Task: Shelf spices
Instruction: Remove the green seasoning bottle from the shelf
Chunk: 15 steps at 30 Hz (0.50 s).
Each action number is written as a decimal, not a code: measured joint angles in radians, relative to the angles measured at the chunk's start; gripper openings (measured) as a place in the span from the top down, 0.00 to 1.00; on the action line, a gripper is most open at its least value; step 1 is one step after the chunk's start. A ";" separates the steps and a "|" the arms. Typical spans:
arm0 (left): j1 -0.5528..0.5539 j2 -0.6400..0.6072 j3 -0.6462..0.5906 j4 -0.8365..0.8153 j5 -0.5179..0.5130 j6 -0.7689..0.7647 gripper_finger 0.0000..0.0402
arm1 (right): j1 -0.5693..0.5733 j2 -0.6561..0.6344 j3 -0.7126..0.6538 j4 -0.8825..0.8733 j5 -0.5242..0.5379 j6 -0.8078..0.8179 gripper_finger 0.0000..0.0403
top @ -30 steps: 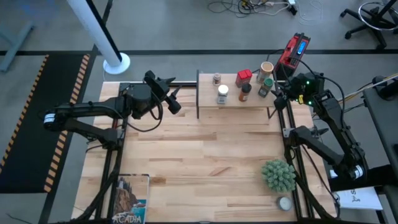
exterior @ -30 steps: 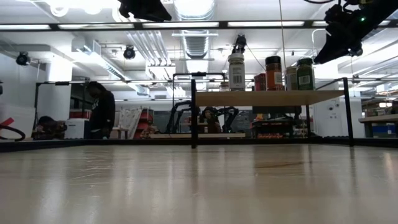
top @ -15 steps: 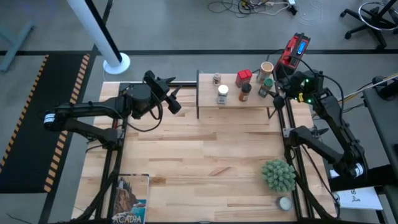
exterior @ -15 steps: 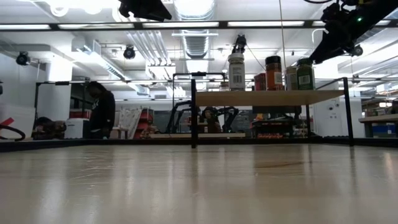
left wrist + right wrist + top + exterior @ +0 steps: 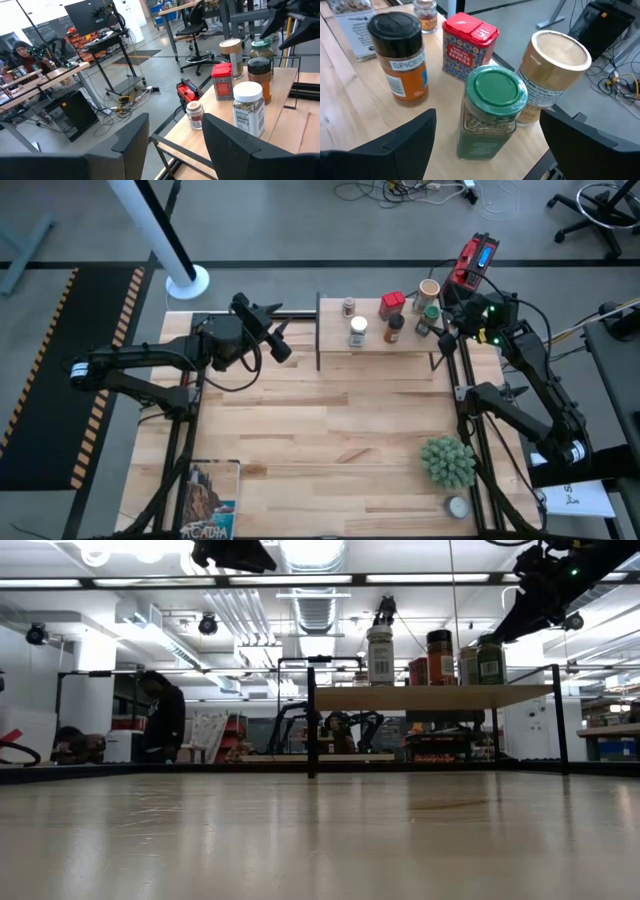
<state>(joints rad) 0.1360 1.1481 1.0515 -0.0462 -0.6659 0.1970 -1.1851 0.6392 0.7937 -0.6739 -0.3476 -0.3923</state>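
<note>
Spices now all stand on the shelf, at the far middle of the table: six containers, none left on the tabletop. From the high view, the grey-lidded jar sits far left, the white-lidded jar just near of it, the red tin and black-lidded jar in the middle, the tan cylinder and green-lidded jar at the right end.

What has changed over the last second is small and only on the right side. The right gripper has moved slightly closer to the green-lidded jar; in the low view it was already at the top right a second ago and has shifted only slightly since. Its wrist view shows both fingers spread wide on either side of the green-lidded jar, clear of it and holding nothing. The jar stands upright on its own, just beside the tan cylinder.

The left gripper has not moved; it hovers left of the shelf, fingers parted and empty, looking across at the row.

I judge the last placement to be finished and the task essentially complete, though the right arm is still closing in on the green-lidded jar. The green-lidded jar stands near the shelf's right edge, so a careless approach could nudge it.
</note>
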 joint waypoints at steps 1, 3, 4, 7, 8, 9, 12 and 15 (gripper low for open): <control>0.000 0.000 0.000 0.004 0.000 0.000 0.55 | 0.000 0.004 0.000 0.000 0.004 0.000 0.17; 0.000 0.000 0.000 0.006 0.000 0.002 0.55 | 0.000 0.005 0.000 0.001 0.006 0.000 0.17; 0.000 0.000 0.000 0.008 0.000 0.003 0.55 | 0.000 0.005 0.000 0.001 0.006 0.000 0.17; 0.000 0.000 0.000 0.025 0.001 0.004 0.55 | 0.000 0.005 0.000 0.008 0.006 0.009 0.17; 0.000 0.000 0.000 0.032 0.001 0.005 0.55 | 0.000 0.005 0.000 0.008 0.006 0.011 0.17; 0.000 0.000 0.000 0.043 0.001 0.008 0.55 | 0.000 0.005 0.000 0.009 0.006 0.012 0.17; 0.000 0.000 0.000 0.069 0.002 0.019 0.56 | 0.000 0.005 0.000 0.013 0.006 0.027 0.17; 0.000 0.001 0.001 0.073 0.002 0.019 0.55 | 0.000 0.007 0.000 0.022 0.006 0.043 0.18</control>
<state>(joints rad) 0.1360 1.1489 1.0523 0.0266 -0.6643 0.2165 -1.1851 0.6465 0.7937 -0.6520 -0.3420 -0.3498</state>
